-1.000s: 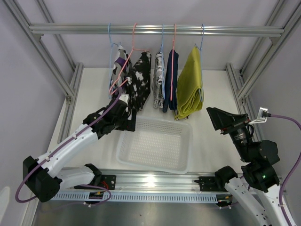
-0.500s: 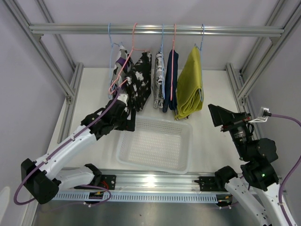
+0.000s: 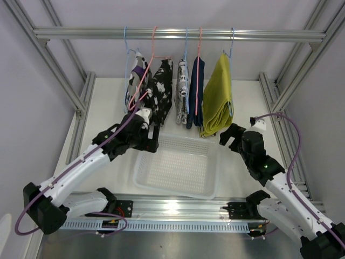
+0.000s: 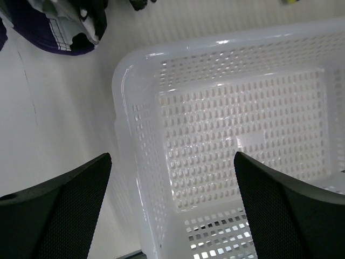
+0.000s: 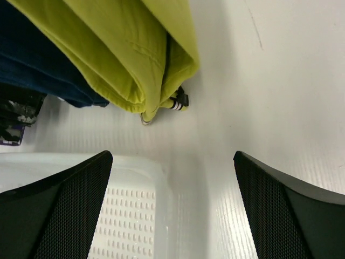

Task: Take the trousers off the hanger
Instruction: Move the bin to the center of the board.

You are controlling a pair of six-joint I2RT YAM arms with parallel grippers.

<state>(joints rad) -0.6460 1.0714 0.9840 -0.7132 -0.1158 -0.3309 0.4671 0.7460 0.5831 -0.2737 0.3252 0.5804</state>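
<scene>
Five folded cloth pairs of trousers hang on wire hangers from a horizontal aluminium rail (image 3: 178, 35) at the back of the white table (image 3: 108, 102). From left to right they are the purple-grey-white camouflage trousers (image 3: 137, 70), the black-and-white splotched trousers (image 3: 160, 91), the white trousers with black print (image 3: 182, 89), the plain navy trousers (image 3: 197, 89) and the mustard yellow trousers (image 3: 217, 97).

The left gripper (image 3: 151, 139) hovers over the far left corner of a white perforated plastic basket (image 3: 178, 170). It sits just below the splotched pair without touching it, its jaws spread wide and empty.

The right gripper (image 3: 228, 135) hangs beside the basket's far right corner, near the bottom fold of the yellow pair, where a striped waistband (image 5: 175, 102) peeks out. Its jaws are also fully apart and hold nothing. All five pairs are still on their hangers.
</scene>
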